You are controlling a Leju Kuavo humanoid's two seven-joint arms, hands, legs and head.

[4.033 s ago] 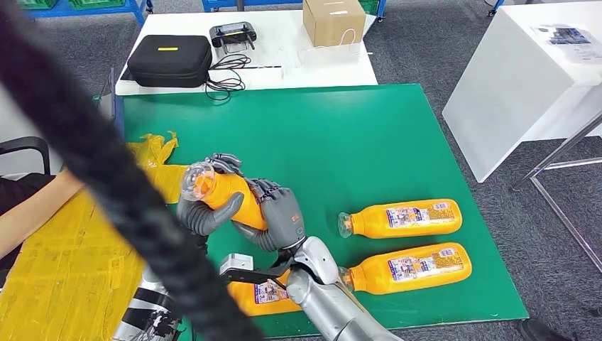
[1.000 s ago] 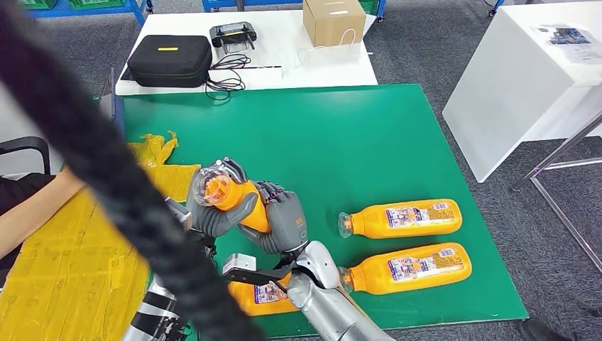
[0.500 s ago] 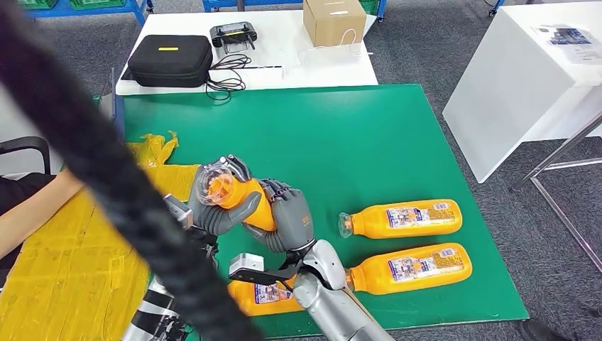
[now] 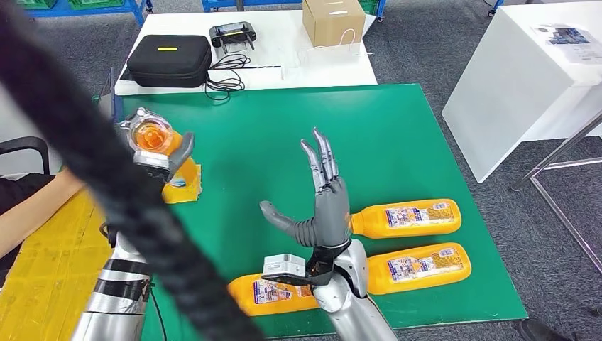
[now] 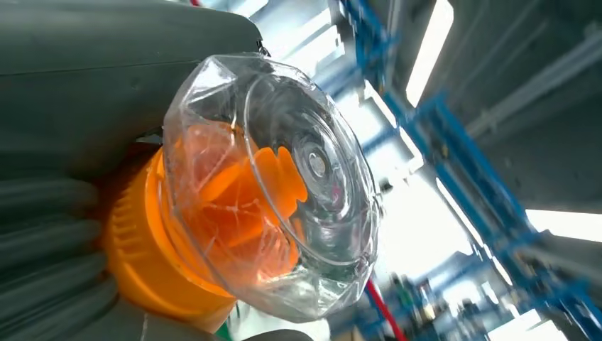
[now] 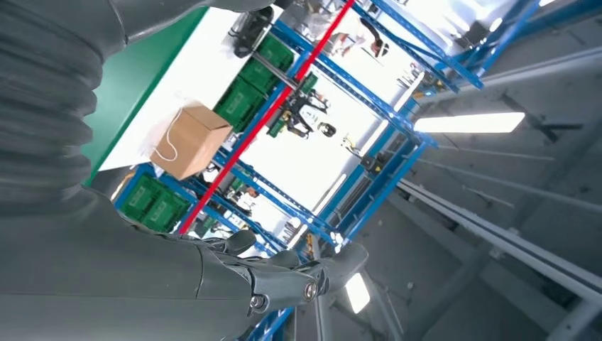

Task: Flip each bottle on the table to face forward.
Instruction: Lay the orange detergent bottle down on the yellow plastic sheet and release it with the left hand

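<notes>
My left hand (image 4: 160,162) grips an orange bottle (image 4: 162,158) with a clear cap, held up over the left side of the green table (image 4: 284,142); the cap (image 5: 284,185) sits close to the camera in the left wrist view. My right hand (image 4: 323,206) stands raised above the table's middle, fingers spread upward, holding nothing; its fingers (image 6: 284,277) point toward the ceiling in the right wrist view. Three orange bottles lie on the green surface: one at front centre (image 4: 273,293), two at right (image 4: 408,217) (image 4: 419,266), labels up.
A thick black cable (image 4: 106,177) crosses the left of the head view. A person's arm (image 4: 35,206) rests on yellow sheeting (image 4: 50,263) at left. A black case (image 4: 170,60), a controller (image 4: 233,33) and a cardboard box (image 4: 334,20) sit on the white table behind.
My right hand has let go of the bottle and risen with fingers spread. My left hand has carried the bottle up and to the left, away from the right hand.
</notes>
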